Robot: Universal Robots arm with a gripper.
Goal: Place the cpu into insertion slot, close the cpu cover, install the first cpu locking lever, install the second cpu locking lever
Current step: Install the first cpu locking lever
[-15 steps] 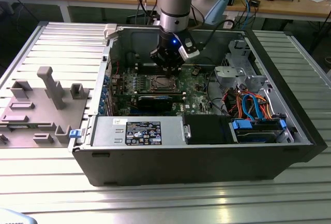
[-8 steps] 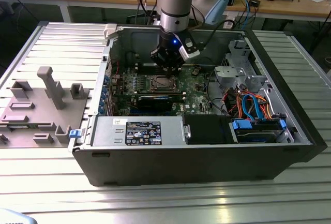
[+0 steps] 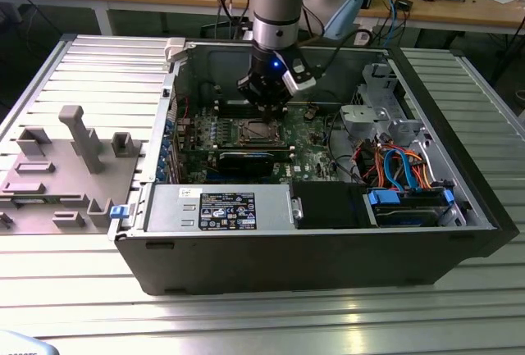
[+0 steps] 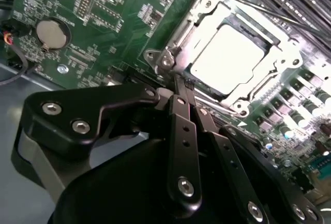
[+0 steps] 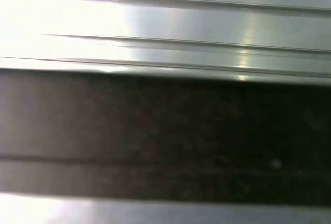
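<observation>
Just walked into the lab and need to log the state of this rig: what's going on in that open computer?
A robot arm is reaching down into the open computer case, working at the processor socket on the green motherboard. In the second wrist view the cpu already sits in the insertion slot, and the cpu cover lies closed over it, framing the chip. The hand is shut, its fingertips right at the socket's edge, beside a thin wire lever there.

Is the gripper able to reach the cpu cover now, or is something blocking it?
Probably yes. The gripper, fingers together, sits at the edge of the cpu cover, which lies closed over the cpu. Nothing stands between them.
</observation>
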